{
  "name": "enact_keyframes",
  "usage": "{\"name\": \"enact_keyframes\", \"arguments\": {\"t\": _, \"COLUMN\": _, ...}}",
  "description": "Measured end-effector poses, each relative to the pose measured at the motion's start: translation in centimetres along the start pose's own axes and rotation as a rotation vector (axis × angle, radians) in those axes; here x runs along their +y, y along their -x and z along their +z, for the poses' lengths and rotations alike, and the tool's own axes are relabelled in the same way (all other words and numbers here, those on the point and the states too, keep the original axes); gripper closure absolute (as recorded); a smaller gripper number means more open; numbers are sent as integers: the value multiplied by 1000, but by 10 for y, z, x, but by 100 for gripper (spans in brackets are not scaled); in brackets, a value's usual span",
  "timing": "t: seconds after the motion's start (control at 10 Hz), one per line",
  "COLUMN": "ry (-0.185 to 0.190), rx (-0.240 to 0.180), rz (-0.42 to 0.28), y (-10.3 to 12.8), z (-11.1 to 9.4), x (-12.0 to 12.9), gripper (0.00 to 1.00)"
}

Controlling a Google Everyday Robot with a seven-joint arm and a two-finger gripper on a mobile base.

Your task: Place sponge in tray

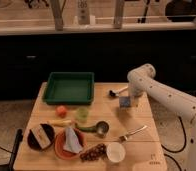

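The green tray point(69, 88) sits at the far left of the wooden table point(141, 120), and nothing shows inside it. A small blue block, the sponge point(125, 102), lies on the table to the right of the tray. My gripper point(127, 98) hangs from the white arm that reaches in from the right. It is directly over the sponge and at its top edge. A dark utensil with a pale handle point(116, 92) lies just left of the gripper.
In front of the tray are an orange fruit point(61, 110), a green cup point(82, 114), a green scoop point(99, 128), a fork point(131, 134), a white cup point(115, 151), an orange plate point(60, 149) holding a grey-blue cloth, and a dark bowl point(40, 137).
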Motion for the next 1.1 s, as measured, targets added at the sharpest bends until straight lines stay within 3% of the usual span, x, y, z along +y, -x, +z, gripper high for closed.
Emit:
{"name": "enact_keyframes", "arguments": {"t": 0.4, "ry": -3, "rx": 3, "rz": -1, "y": -1, "z": 1, "x": 1, "gripper": 83}}
{"name": "enact_keyframes", "arguments": {"t": 0.5, "ry": -4, "rx": 4, "rz": -2, "y": -2, "z": 1, "x": 1, "gripper": 76}}
{"name": "enact_keyframes", "arguments": {"t": 0.7, "ry": -3, "rx": 5, "rz": -2, "y": -2, "z": 4, "x": 2, "gripper": 75}}
{"name": "enact_keyframes", "arguments": {"t": 0.8, "ry": -3, "rx": 5, "rz": -3, "y": -3, "z": 4, "x": 2, "gripper": 78}}
{"name": "enact_keyframes", "arguments": {"t": 1.0, "ry": -15, "rx": -3, "rz": -24, "y": 2, "z": -3, "x": -2, "gripper": 97}}
{"name": "enact_keyframes", "arguments": {"t": 1.1, "ry": -19, "rx": -12, "rz": -35, "y": 7, "z": -8, "x": -5, "gripper": 100}}
